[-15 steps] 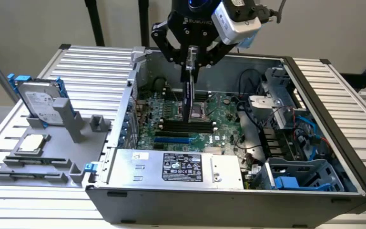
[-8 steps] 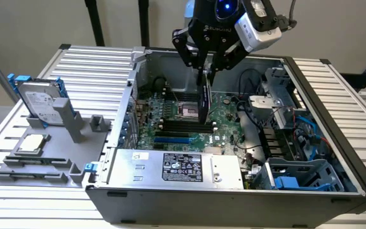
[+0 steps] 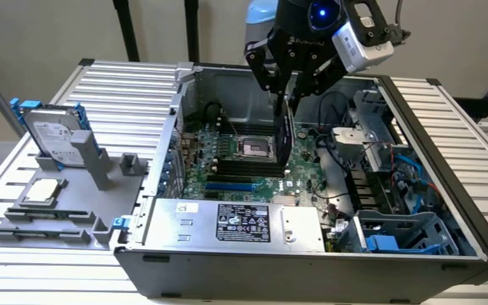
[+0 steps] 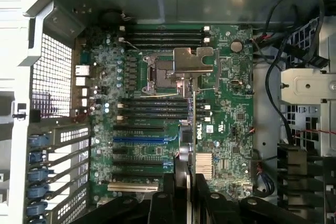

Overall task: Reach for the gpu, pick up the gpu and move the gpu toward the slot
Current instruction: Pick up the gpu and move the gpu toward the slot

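With its black fingers (image 3: 288,89) clamped on the thin dark gpu card (image 3: 286,136), the gripper (image 3: 291,94) hangs over the motherboard (image 4: 157,129); carrying step, aligning needed.

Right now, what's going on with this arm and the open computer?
The robot's hand hangs over the open computer case, gripping the gpu by its top edge. The card hangs upright, edge-on, above the motherboard near the CPU socket, not yet seated in a slot. On the exterior view's left, a hard drive stands in a grey holder beside the case.
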